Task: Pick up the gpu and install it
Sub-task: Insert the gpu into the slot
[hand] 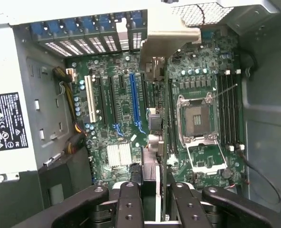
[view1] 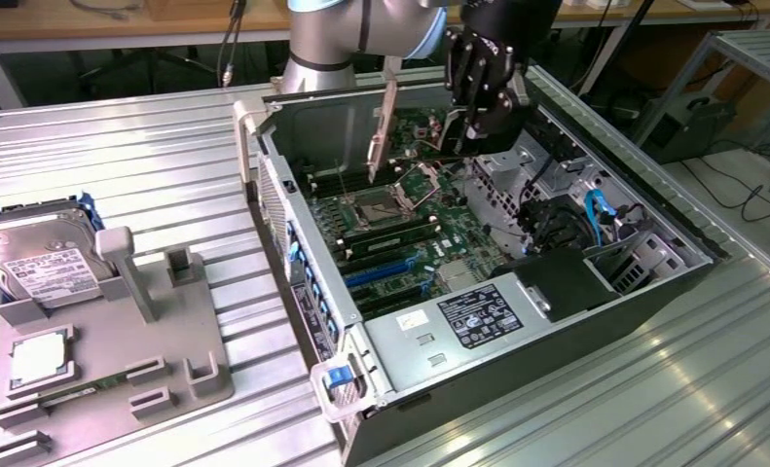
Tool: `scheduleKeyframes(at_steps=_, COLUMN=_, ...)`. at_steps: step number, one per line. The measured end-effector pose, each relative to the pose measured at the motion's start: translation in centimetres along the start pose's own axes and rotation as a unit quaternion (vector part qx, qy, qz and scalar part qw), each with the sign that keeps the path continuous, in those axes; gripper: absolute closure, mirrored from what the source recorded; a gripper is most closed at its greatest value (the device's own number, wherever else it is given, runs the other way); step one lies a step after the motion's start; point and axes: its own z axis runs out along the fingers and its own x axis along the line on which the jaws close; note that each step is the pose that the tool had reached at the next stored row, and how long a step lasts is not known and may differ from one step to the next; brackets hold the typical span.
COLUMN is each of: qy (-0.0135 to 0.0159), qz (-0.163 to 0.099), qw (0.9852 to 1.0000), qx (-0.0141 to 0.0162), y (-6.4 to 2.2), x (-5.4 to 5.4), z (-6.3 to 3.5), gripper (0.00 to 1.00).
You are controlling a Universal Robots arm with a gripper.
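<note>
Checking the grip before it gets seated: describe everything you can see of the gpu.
The gpu is a thin, flat dark card with a pale metal end bracket, seen edge-on in the wrist view. The hand is closed on the end opposite the bracket, with a finger on each face. The card hangs over the open computer case, above the motherboard, bracket toward the rear slot wall. It appears clear of the board and not yet in a slot.

Illumination is bright, diffuse and overhead. The ribbed counter (view1: 138, 165) returns glare toward the exterior view's right. The case (view1: 411, 341) interior sits in moderate shadow. In the wrist view the gpu (hand: 171, 40) bracket washes out pale; the claw (hand: 154, 194) is underexposed.
</note>
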Motion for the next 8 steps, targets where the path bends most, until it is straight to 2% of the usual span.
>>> scheduleKeyframes(at_steps=3, qy=0.0003, qz=-0.001, qw=1.0000, qx=0.0001, y=0.00, x=-0.02, z=0.00, gripper=0.72)
scheduleKeyframes(at_steps=5, qy=0.0011, qz=-0.001, qw=1.0000, qx=0.0020, y=0.00, x=-0.02, z=0.01, gripper=0.72)
scheduleKeyframes(at_steps=6, qy=0.0010, qz=-0.001, qw=1.0000, qx=0.0041, y=0.01, x=-0.02, z=0.04, gripper=0.72)
scheduleKeyframes(at_steps=8, qy=0.0005, qz=-0.001, qw=0.9999, qx=0.0107, y=0.03, x=-0.03, z=0.14, gripper=0.72)
